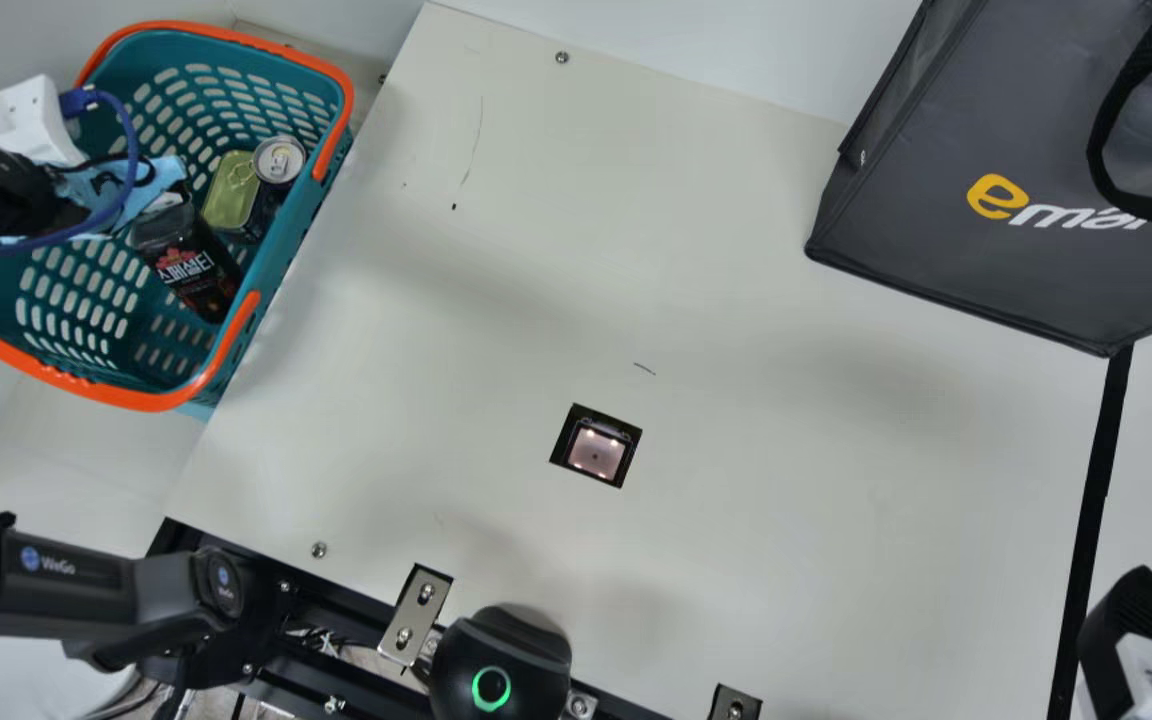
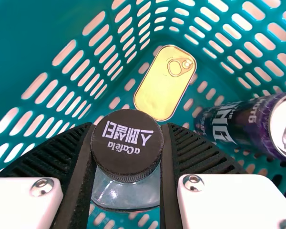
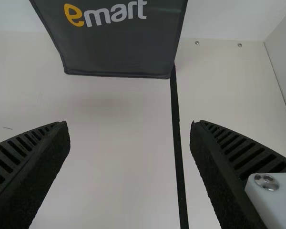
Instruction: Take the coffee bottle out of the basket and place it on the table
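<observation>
"Progress so far?"

"Grip made, I'd judge. The left claw (image 2: 128,128) is closed in on the coffee bottle (image 1: 198,275), clamped at either side of its black lid (image 2: 127,138)."

"Out of the basket (image 1: 139,400) yet?"

"No, the bottle is inside it, between the two halves of that claw. The tin (image 2: 164,83) and the purple can (image 2: 219,121) sit near the claw, neither held. Whether the bottle's base is off the basket floor, I can't tell."

"So what's left?"

"Most of it: lift clear, cross over, set down, let go. The worktop (image 1: 736,500) begins just past the basket wall, on the claw's tin-and-can side, so the carry looks short."

"And the right claw (image 3: 128,124)?"

"Wide, with nothing in it, and the gray bag (image 3: 119,55) out ahead of it. It's well apart from the bottle; I doubt the job needs it."
</observation>
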Available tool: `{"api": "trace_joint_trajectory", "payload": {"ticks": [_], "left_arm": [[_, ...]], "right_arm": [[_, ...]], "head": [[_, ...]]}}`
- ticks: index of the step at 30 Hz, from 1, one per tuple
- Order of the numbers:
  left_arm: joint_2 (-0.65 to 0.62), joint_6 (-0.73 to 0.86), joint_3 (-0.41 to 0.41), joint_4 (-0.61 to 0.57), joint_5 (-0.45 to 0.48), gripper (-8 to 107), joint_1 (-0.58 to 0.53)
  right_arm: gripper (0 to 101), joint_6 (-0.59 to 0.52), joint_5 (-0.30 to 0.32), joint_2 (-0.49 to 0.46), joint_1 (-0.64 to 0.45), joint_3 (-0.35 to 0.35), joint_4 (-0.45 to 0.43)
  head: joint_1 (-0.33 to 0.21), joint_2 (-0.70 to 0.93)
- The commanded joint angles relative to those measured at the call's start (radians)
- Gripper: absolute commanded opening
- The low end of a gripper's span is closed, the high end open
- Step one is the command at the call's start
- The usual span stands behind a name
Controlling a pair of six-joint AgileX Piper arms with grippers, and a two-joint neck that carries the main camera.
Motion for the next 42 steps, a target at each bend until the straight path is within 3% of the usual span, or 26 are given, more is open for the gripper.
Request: {"api": "trace_joint_trajectory", "payload": {"ticks": [1, 42], "left_arm": [[-0.019, -0.001, 0.001, 0.004, 0.009, 10, 0.004], [-0.324, 0.100, -0.107, -0.051, 0.244, 10, 0.013]], "right_arm": [[91, 0.000, 0.000, 0.000, 0.000, 0.000, 0.000], [91, 0.000, 0.001, 0.000, 0.000, 0.000, 0.000]], "head": [[-0.026, 0.002], [-0.026, 0.002]]}}
